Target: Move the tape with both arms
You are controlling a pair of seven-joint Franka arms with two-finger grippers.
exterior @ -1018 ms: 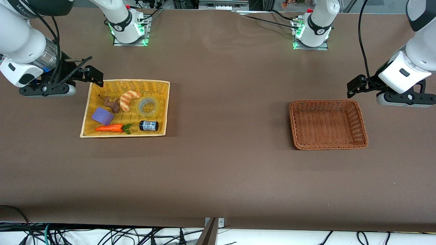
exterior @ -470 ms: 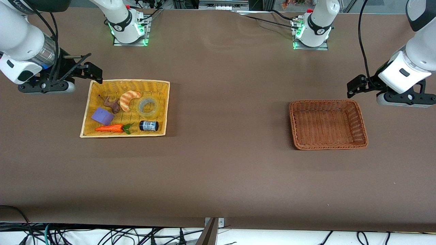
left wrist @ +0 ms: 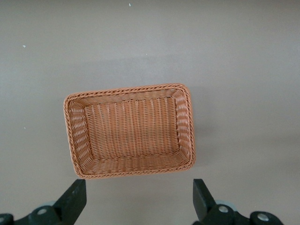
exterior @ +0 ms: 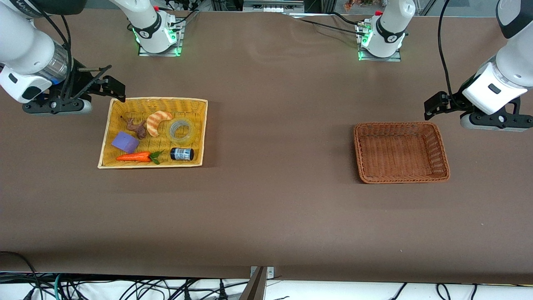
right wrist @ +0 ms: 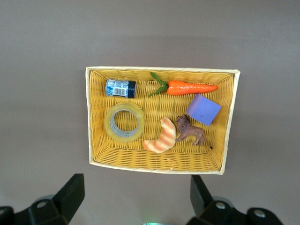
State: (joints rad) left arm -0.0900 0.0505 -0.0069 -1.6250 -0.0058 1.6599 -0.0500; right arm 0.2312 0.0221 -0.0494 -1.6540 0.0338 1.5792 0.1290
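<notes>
The tape [exterior: 171,131], a translucent yellowish ring, lies flat in the yellow basket [exterior: 158,99] between the croissant and the small dark jar. It also shows in the right wrist view [right wrist: 111,123]. My right gripper [exterior: 113,89] is open and empty in the air, over the table beside the yellow basket's corner at the right arm's end; its wrist view shows it [right wrist: 136,187] just off the basket's rim [right wrist: 161,69]. My left gripper [exterior: 435,105] is open and empty, over the table beside the empty brown basket [exterior: 397,123], as its wrist view shows [left wrist: 139,192].
With the tape, the yellow basket holds a croissant [exterior: 157,122], a brown lion toy [exterior: 136,127], a purple block [exterior: 125,142], a carrot [exterior: 135,157] and a dark jar [exterior: 182,153]. The brown basket [left wrist: 126,89] stands toward the left arm's end.
My right gripper has shifted a little toward the right arm's base beside the yellow basket's corner. The left arm and all objects have not moved.
</notes>
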